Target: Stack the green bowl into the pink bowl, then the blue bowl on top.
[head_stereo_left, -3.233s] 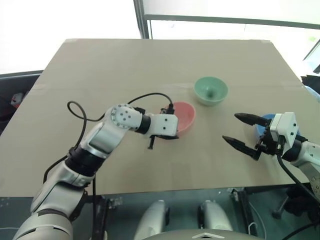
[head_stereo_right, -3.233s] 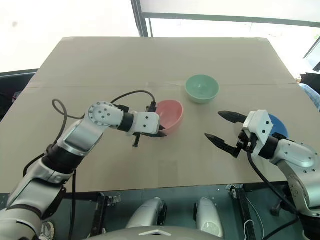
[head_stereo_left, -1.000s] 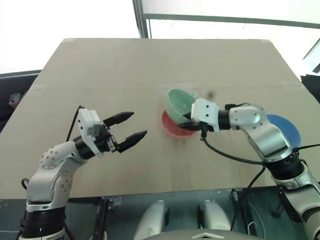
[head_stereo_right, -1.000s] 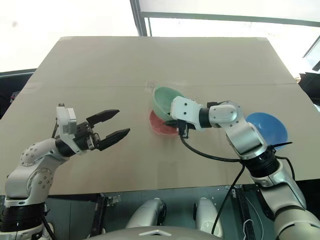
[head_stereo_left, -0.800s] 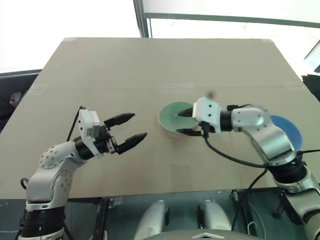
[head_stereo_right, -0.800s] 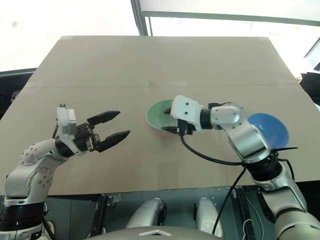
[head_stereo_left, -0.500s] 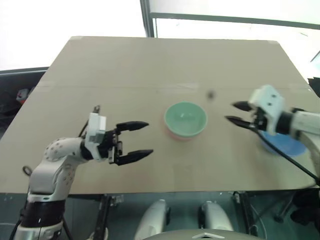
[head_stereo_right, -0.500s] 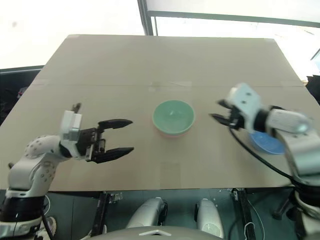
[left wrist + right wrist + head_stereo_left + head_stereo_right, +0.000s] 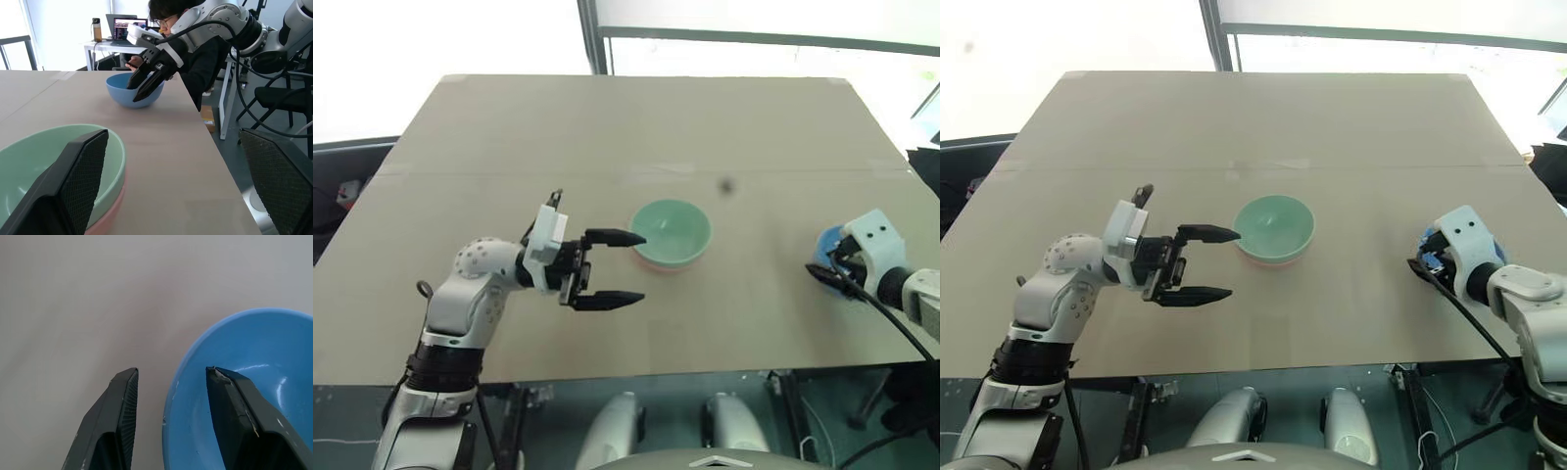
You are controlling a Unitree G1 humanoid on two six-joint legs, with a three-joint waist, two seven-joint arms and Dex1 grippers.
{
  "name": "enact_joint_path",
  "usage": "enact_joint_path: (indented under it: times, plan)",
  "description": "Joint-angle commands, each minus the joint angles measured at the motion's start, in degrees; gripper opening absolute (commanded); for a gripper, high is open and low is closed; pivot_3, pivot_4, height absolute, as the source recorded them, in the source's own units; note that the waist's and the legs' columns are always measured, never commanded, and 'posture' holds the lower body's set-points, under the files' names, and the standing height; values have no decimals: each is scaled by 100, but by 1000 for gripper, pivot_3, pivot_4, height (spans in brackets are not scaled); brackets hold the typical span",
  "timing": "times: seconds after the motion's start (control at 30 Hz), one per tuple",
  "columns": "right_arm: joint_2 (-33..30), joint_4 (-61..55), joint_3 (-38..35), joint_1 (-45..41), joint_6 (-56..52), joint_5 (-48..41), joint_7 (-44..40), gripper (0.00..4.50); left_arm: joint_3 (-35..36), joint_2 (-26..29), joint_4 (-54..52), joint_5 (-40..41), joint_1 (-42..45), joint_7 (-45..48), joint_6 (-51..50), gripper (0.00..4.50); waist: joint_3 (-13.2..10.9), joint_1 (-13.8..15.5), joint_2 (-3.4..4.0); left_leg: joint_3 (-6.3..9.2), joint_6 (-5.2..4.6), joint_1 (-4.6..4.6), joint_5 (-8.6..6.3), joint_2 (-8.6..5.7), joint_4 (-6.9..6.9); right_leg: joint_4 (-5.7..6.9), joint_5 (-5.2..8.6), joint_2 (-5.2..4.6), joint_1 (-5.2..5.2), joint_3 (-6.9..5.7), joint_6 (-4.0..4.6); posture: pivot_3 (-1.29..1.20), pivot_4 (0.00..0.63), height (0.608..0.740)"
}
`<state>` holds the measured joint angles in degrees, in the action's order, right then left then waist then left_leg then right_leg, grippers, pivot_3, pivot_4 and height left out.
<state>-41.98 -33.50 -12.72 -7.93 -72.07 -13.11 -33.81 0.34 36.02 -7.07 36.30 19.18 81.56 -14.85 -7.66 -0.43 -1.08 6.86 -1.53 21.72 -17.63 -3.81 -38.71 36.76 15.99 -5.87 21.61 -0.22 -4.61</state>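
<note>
Mint-green, the green bowl [image 9: 671, 229] already nests in the pink bowl [image 9: 656, 264], the left gripper [image 9: 626, 267] gaping empty just beside them, while well apart the right gripper [image 9: 171, 377], parted, apparently straddles the blue bowl [image 9: 244, 387] rim, unlifted.

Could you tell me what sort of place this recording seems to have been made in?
Probably an office or lab workspace. A desk with a laptop stands behind the table, a seated person is beside it, and office chairs stand nearby. Large bright windows run along the far side.
</note>
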Motion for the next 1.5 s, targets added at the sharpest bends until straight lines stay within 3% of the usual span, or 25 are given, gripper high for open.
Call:
enact_joint_path:
  times: [0.03, 0.13, 0.3, 0.47, 0.67, 0.8, 1.0, 1.13, 1.3, 1.43, 1.5]
  plan:
    - [-36, 109, 13, -39, 55, -55, 126, 1282, 54, 47, -171, 108, 9, 66, 0, 4500, -1, -6, 1, 0, 0, 0, 0, 0, 0, -1, 0, 0, 0, 0, 0, 0, 150, 740]
    - [-114, 192, 91, -132, 224, -55, 169, 68, 100, 26, -195, 92, -25, -39, 5, 4500, 0, -22, 1, 0, 0, -1, 0, 4, 1, 0, 0, 2, 0, -3, 0, 0, 150, 740]
    - [-182, -103, 298, -419, 1338, -48, 57, 68, 211, -86, -213, -119, -185, -529, 163, 4500, -2, -39, 3, -8, 1, -4, 1, 5, -1, -1, 0, 3, -1, 2, 0, 0, 150, 740]
    - [239, -641, 659, -918, 2454, -666, -495, 68, 371, -245, -173, -232, -372, -1308, 30, 4500, -1, -44, 1, -1, 1, -3, 1, 11, 0, -2, 0, 6, 0, -4, 0, 0, 150, 740]
    - [918, -583, 1931, -2102, 2402, -1439, -1101, 68, 691, -111, -288, -154, -855, -1551, 32, 4500, 0, -32, -1, 6, 1, 0, 1, 9, 2, -1, 0, 3, 3, -7, 0, 0, 150, 740]
    - [881, 207, 2727, -2336, 3013, -969, -1489, 68, 797, -66, -422, -113, -961, -1663, -3, 4500, 3, 1, -5, 27, 1, 1, 1, 2, -2, 3, 0, 1, -1, -20, 0, 0, 150, 740]
    - [1011, 1170, 3167, -2654, 3881, -479, -1784, 2063, 915, 2, -851, -92, -1282, -1900, -129, 4500, 2, -58, -4, 19, 2, 1, 1, 2, 1, 4, 0, -2, 5, -20, 0, 0, 150, 740]
    - [972, 787, 2567, -2512, 3778, -850, -1697, 3590, 949, 198, -1180, -209, -1591, -2092, -380, 4500, 1, -62, -3, 24, 3, 0, 1, 4, 10, 5, 0, -1, 8, -23, 0, 0, 150, 740]
    - [319, -548, 1043, -1468, 3156, -2094, -1800, 3590, 1212, 280, -1555, -411, -1998, -2553, -303, 4500, 0, 20, -2, 45, 1, 7, 0, -3, 14, 3, 0, -7, 6, -28, 0, 0, 150, 740]
    - [-587, -573, -728, 552, 3043, -2019, -2229, 3590, 1708, 597, -1691, -286, -2520, -2508, -526, 4500, -1, 88, 0, 29, 2, 6, 1, 0, 22, -11, 1, -7, -1, -25, 1, 0, 150, 740]
    - [-750, -494, -1135, 1050, 3233, -1979, -2291, 3590, 1882, 748, -1713, -126, -2644, -2416, -656, 4500, -4, 99, 7, 23, 0, -5, -1, 2, 23, -8, 1, -7, -10, -22, 1, 0, 150, 740]
